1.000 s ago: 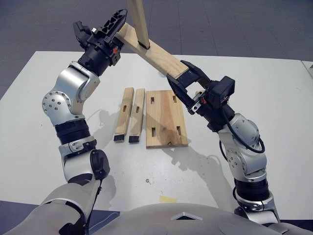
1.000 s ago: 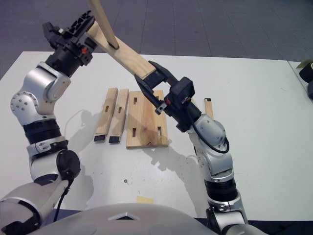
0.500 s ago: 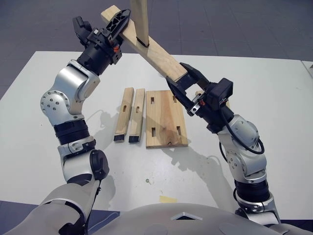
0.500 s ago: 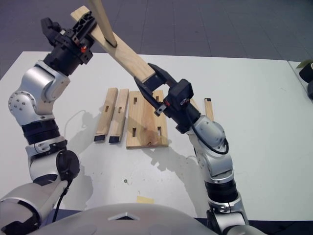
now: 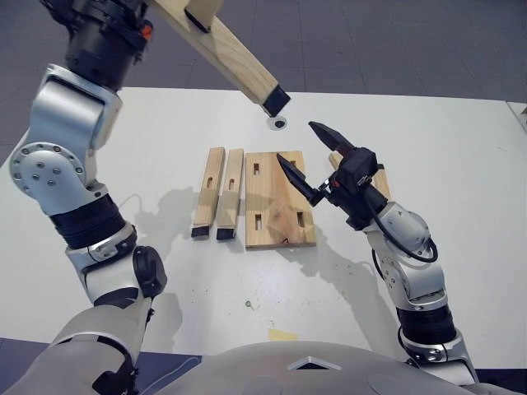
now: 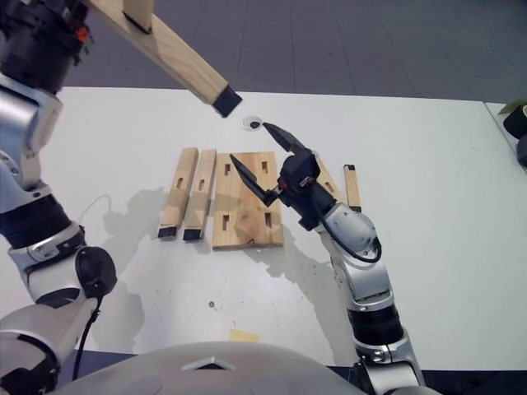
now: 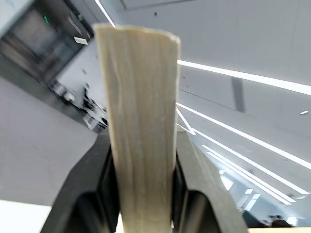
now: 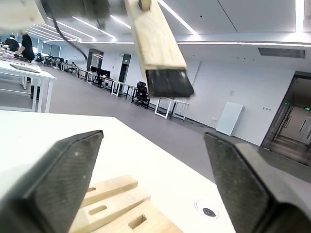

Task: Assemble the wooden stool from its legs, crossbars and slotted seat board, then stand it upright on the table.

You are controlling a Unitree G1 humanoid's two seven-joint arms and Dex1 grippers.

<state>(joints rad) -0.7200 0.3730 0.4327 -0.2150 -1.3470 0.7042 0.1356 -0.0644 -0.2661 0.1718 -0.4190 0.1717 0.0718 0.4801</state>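
Stool leg [image 5: 235, 62] is up in the air in my left hand [image 7: 143, 165], well above the surface [image 5: 461, 164]. It slants down from the upper left, and its black cap [image 5: 276, 100] hangs over the far part of the surface, near a small round hole [image 5: 280, 123] there. My left hand's fingers [image 7: 97, 170] are clenched on both flat sides of the wood near its upper end. A second stick [image 6: 137, 11] stands in the leg's slot, cut off by the edge of the view.

My right hand [image 5: 306, 152] is released, its two fingers spread wide and grasping nothing. It hovers over the far right corner of the seat board [image 5: 276, 206], apart from the raised leg. In the right wrist view the black cap shows beyond the gap between the fingers.

The seat board lies flat in the middle of the surface, its four slots facing up. Just to its left two more legs [image 5: 211, 191] lie side by side, black caps toward me. To the right of the board a slim wooden bar [image 6: 352, 185] lies on the surface beside my right arm.
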